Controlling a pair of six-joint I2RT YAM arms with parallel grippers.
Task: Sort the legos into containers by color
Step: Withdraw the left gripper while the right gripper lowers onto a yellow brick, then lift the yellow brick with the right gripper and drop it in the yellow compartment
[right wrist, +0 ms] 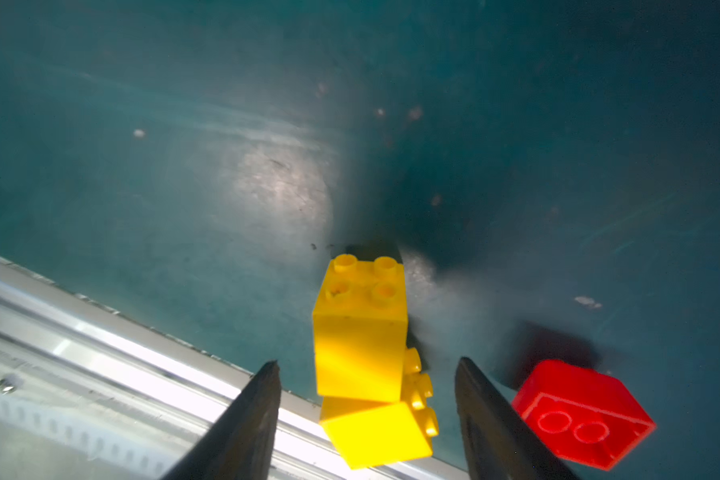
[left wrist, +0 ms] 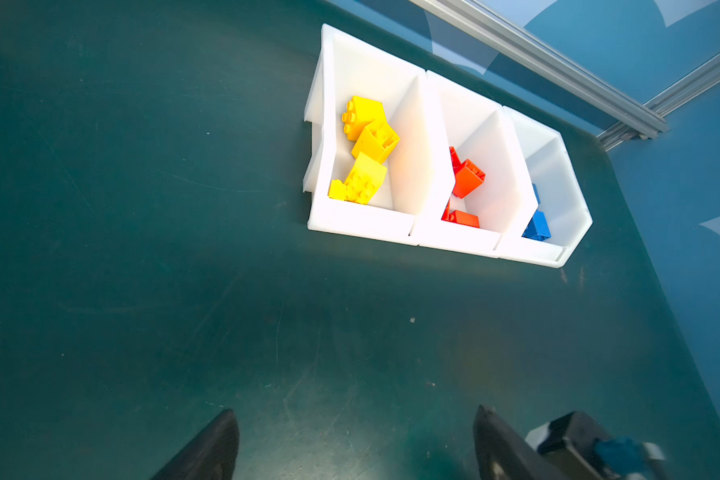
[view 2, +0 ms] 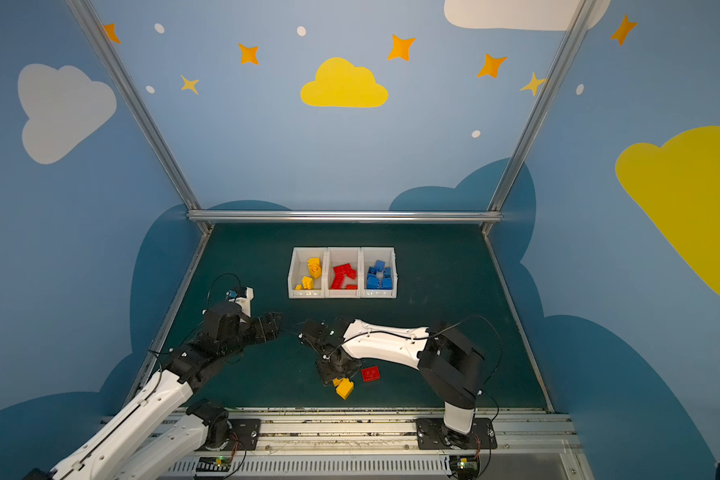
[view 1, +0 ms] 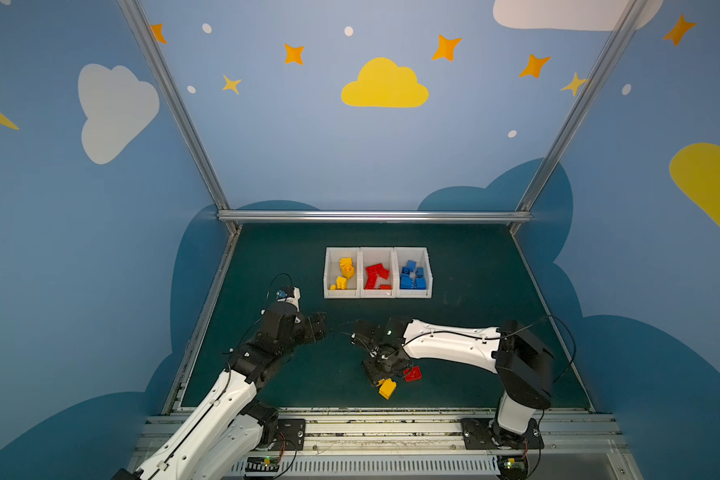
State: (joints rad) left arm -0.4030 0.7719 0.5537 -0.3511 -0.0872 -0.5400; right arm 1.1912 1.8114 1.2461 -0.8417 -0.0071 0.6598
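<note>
Low in the right wrist view, the right tool [right wrist: 366, 419] stands wide around two touching yellow legos [right wrist: 360, 332] – no grip – with a red lego [right wrist: 582, 415] just beside. The left tool [left wrist: 356, 449] gapes empty over the surface [left wrist: 142, 249]. Bins [view 1: 377, 294] sit center in both top views.

Three bins [view 1: 378, 294] side by side mid-table [view 1: 474, 270], toward back edge, bricks in each. Two bricks [view 1: 387, 388] touching near front edge, third brick [view 1: 412, 373] just beside, to their right (right gripper [right wrist: 366, 399] straddles the pair). Left gripper [left wrist: 354, 444] near left edge.
</note>
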